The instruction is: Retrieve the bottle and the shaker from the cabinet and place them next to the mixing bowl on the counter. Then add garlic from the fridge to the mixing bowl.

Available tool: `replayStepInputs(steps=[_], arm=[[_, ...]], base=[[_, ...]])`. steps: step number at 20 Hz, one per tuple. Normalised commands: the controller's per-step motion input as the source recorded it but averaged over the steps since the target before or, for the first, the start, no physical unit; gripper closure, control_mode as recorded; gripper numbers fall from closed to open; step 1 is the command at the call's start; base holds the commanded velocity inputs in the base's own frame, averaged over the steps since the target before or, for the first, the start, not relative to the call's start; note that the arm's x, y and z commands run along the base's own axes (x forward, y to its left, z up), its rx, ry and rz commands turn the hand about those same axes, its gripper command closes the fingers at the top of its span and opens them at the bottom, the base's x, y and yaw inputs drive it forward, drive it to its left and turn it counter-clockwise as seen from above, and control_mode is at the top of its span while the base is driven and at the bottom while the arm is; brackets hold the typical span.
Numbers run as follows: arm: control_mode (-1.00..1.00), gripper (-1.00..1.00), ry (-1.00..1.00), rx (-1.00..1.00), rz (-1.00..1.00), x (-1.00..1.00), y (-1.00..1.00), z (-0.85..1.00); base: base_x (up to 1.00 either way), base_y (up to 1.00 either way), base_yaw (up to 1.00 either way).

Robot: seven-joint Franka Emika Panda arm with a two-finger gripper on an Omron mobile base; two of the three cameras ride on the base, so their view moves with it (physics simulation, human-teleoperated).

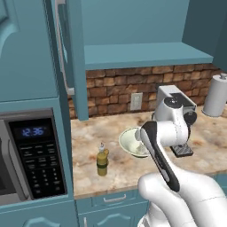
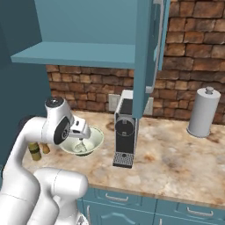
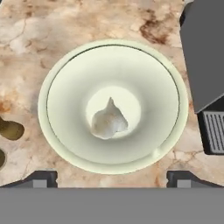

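Fingertips of the gripper (image 3: 112, 177) are seen spread wide apart at the bottom of the hand view, with nothing held between them. The gripper is held directly above the bowl (image 3: 113, 105), pointing down into it, which is judged to be the pose for a release. In the right base view the gripper (image 2: 80, 143) is seen just over the bowl's rim.

The garlic (image 3: 109, 121) is found lying at the bottom of the bowl, in the middle, apart from the fingertips. So the last part of the task is judged to be done already.

Just beside the bowl, on its left side in the left base view, the bottle (image 1: 102, 161) is seen standing upright on the counter (image 1: 111, 126). Near it, in the right base view, a smaller brown thing (image 2: 45, 148) is seen, probably the shaker, though it is partly hidden by the arm. Both are placed close to the bowl as the task asks.

On the other side of the bowl a coffee machine (image 2: 125, 127) is standing, near but not touching. Further away a paper towel roll (image 2: 203, 112) is seen. Above, the cabinet door (image 1: 73, 57) is left open.
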Motion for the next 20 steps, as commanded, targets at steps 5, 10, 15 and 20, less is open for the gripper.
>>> replayStepInputs(steps=[5, 10, 15, 20], arm=[[-1.00, -1.00, 0.00, 0.00, 0.00, -0.73, 0.00, 0.70], [-1.00, -1.00, 0.00, 0.00, 0.00, -0.64, 0.00, 0.51], [-1.00, -1.00, 0.00, 0.00, 0.00, -0.55, 0.00, 0.63], [-1.00, -1.00, 0.00, 0.00, 0.00, -0.57, -0.01, 0.55]], base=[[0.00, 0.00, 0.00], [0.00, 0.00, 0.00], [0.00, 0.00, 0.00], [0.00, 0.00, 0.00]])
